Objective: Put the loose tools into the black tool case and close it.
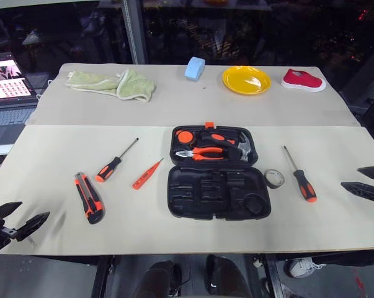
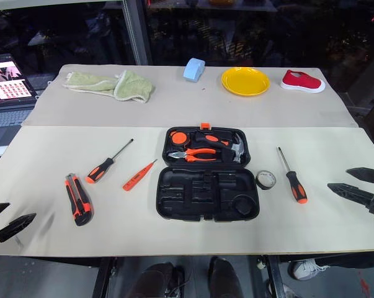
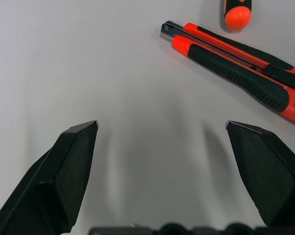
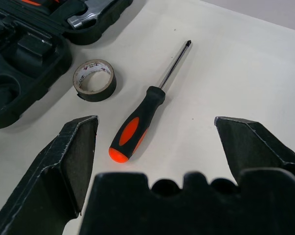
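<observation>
The black tool case [image 1: 218, 192] lies open mid-table, with pliers and a hammer in its far half. To its left lie a screwdriver [image 1: 115, 162], a slim orange tester screwdriver [image 1: 147, 174] and the utility knife [image 1: 89, 197]. On its right are the tape roll [image 1: 274, 179] and a second screwdriver [image 1: 300, 176]. My left gripper [image 1: 16, 218] hovers open at the table's near left edge, short of the knife [image 3: 240, 71]. My right gripper [image 1: 368, 180] is open at the right edge, facing that screwdriver [image 4: 143, 117] and the tape roll [image 4: 94, 80].
On the far table section lie a green cloth [image 1: 112, 84], a blue block, a yellow plate [image 1: 246, 79] and a red shoe [image 1: 303, 80]. A laptop [image 1: 7, 87] stands off the table's left side.
</observation>
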You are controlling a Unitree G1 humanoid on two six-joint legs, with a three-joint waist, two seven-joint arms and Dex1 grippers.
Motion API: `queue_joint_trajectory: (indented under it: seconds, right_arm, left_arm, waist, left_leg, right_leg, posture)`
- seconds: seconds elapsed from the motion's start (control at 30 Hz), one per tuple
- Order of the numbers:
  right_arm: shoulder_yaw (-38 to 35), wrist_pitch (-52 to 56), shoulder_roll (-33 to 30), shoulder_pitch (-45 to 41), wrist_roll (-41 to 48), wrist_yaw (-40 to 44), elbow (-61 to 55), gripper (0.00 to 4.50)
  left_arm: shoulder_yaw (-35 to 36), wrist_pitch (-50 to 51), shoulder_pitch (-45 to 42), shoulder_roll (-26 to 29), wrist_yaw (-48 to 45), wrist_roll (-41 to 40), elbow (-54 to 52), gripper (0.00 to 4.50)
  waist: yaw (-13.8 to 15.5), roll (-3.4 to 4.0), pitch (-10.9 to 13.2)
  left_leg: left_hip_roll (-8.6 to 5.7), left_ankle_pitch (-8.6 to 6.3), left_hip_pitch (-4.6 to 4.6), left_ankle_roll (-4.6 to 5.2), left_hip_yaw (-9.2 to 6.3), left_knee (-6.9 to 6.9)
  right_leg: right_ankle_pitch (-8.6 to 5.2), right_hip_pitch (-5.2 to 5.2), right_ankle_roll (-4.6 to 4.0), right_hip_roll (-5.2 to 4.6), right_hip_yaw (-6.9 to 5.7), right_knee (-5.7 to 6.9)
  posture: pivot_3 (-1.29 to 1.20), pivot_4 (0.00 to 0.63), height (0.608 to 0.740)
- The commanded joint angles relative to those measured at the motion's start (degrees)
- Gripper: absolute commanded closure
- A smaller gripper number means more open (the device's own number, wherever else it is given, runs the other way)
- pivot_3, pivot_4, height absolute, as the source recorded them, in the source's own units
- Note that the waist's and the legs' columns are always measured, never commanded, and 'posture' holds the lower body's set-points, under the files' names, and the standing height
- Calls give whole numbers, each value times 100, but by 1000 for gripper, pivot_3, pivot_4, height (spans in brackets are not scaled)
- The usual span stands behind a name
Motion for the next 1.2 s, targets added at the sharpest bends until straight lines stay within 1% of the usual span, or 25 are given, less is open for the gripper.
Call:
queue_joint_trajectory:
  seconds: [0.03,0.2,0.33,0.47,0.53,0.6,0.7,0.77,0.83,0.93,1.0,1.03,1.07,1.1,1.13,1.2]
  right_arm:
    - [-104,-188,-75,-86,21,63,89,79]
    - [-138,-418,-38,-42,-70,5,243,79]
    - [-323,-294,-18,2,27,-247,-174,79]
    - [-729,526,177,417,728,-282,-1875,79]
    - [-847,867,356,671,1051,-450,-2925,79]
    - [-888,1177,504,847,1414,-625,-3830,79]
    - [-624,1499,728,779,1928,-1032,-4923,79]
    - [-418,1640,854,651,2223,-1321,-5460,79]
    - [-166,1722,953,437,2451,-1638,-5837,79]
    - [240,1817,1105,30,2674,-2112,-6157,79]
    - [467,1857,1179,-168,2747,-2339,-6283,79]
    - [577,1875,1222,-250,2778,-2464,-6349,0]
    - [657,1891,1253,-310,2813,-2565,-6396,0]
    - [708,1903,1274,-346,2854,-2646,-6434,0]
    - [744,1910,1289,-356,2881,-2708,-6468,0]
    - [800,1902,1313,-346,2875,-2791,-6501,0]
  left_arm:
    - [216,11,41,122,49,6,-174,0]
    - [63,73,-141,248,149,62,-159,0]
    - [-459,428,-686,595,160,-70,-519,0]
    - [-1228,942,-1550,1139,183,-95,-600,0]
    - [-1948,1218,-2225,1485,296,140,-465,0]
    - [-2643,1645,-3052,1639,423,243,-242,0]
    - [-3779,2341,-4506,1521,509,429,226,0]
    - [-4436,2272,-5094,1420,323,681,530,0]
    - [-4945,2298,-5565,1276,224,910,934,0]
    - [-5638,1885,-6072,1030,64,1433,1592,0]
    - [-5974,1746,-6351,868,-51,1680,2026,0]
    - [-6165,1627,-6469,818,-108,1866,2245,519]
    - [-6314,1533,-6559,777,-157,2017,2428,682]
    - [-6421,1423,-6625,741,-224,2139,2582,1116]
    - [-6487,1299,-6669,699,-291,2211,2703,1424]
    - [-6518,1144,-6763,567,-378,2275,2912,2182]
  waist:
    - [0,0,0]
    - [3,2,-1]
    - [37,4,-2]
    - [35,10,-6]
    - [30,10,-6]
    - [33,8,-6]
    - [37,2,-3]
    - [15,-1,-2]
    - [-3,-8,-2]
    - [-12,-14,2]
    - [1,-24,7]
    - [5,-30,8]
    - [9,-39,8]
    - [15,-44,5]
    - [26,-44,5]
    - [37,-45,4]
  left_leg:
    - [0,0,0,0,0,0]
    - [0,1,0,-1,0,0]
    - [0,4,1,-7,0,0]
    - [0,13,0,-21,0,0]
    - [1,16,-3,-25,-2,0]
    - [1,19,-4,-31,-3,0]
    - [-3,24,-6,-37,-2,5]
    - [-7,26,-13,-40,0,24]
    - [-9,26,-11,-40,1,25]
    - [-9,26,-28,-40,0,53]
    - [-9,27,-31,-40,1,60]
    - [-9,27,-33,-40,0,67]
    - [-8,27,-33,-40,-1,68]
    - [-9,26,-34,-39,-1,69]
    - [-8,25,-32,-37,-1,69]
    - [-9,24,-33,-35,-1,70]
  right_leg:
    - [0,0,0,0,0,0]
    - [0,-1,0,0,-1,0]
    - [2,1,-2,-1,-3,3]
    - [11,-1,-8,2,0,8]
    - [13,-11,-12,10,1,19]
    - [12,-17,-14,12,1,35]
    - [12,-25,-14,14,3,55]
    - [12,-37,-14,15,3,75]
    - [12,-37,-13,15,7,78]
    - [12,-49,-14,18,2,89]
    - [14,-48,-16,15,2,88]
    - [14,-48,-16,13,0,90]
    - [14,-46,-16,12,-1,89]
    - [15,-47,-16,10,0,89]
    - [14,-44,-16,8,-1,89]
    - [15,-44,-14,6,0,88]
  posture:
    - [0,150,732]
    - [0,150,732]
    - [0,150,732]
    - [0,150,732]
    - [0,150,732]
    - [0,150,732]
    - [0,150,732]
    - [0,150,732]
    - [0,150,732]
    - [0,150,732]
    - [0,150,732]
    - [0,150,732]
    - [0,150,732]
    - [0,150,732]
    - [0,150,732]
    - [0,150,732]
